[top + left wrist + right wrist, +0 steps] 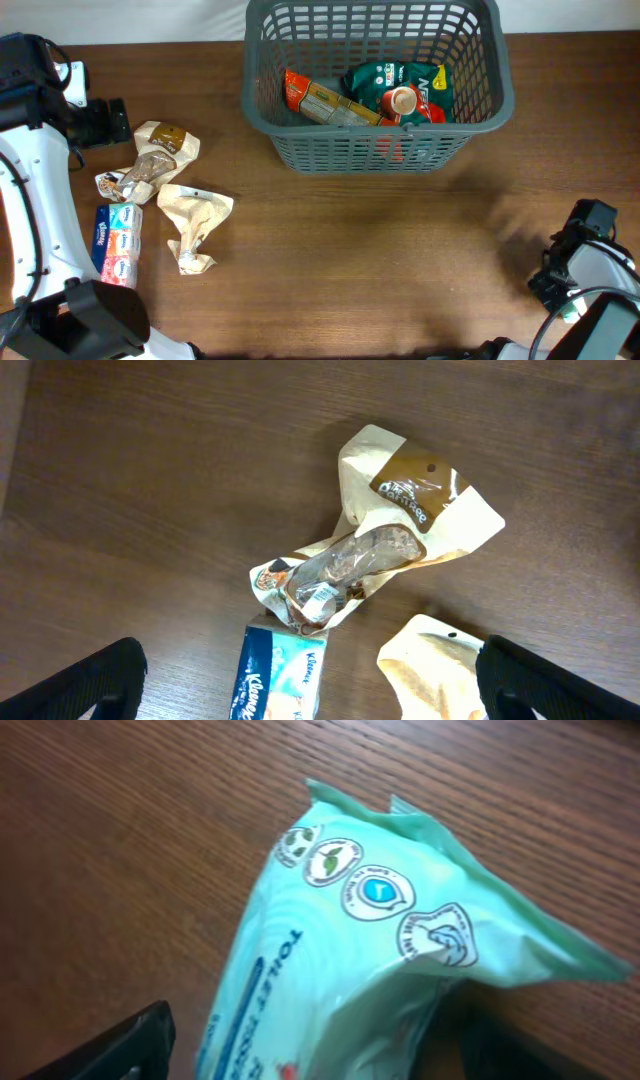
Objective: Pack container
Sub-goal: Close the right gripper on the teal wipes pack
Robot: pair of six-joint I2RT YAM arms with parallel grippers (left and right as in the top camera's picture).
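The container (pixel 330 150) sits at twelve o'clock on the surface (pixel 380 260), the left tool (pixel 318 685) released over a tan pouch (pixel 400 530) — the right tool (pixel 320 1050) straddles a teal packet (pixel 380 950), grip impossible to tell.

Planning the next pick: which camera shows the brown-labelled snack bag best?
Left wrist: the snack bag fills the frame's middle, label and crumples clear. Overhead shows it whole but small, left of the basket. Right wrist misses it.

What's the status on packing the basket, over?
Left fingers open above tan pouch. Right fingers astride mint-green packet, grip unclear. Basket partly filled, nothing blocking its mouth.
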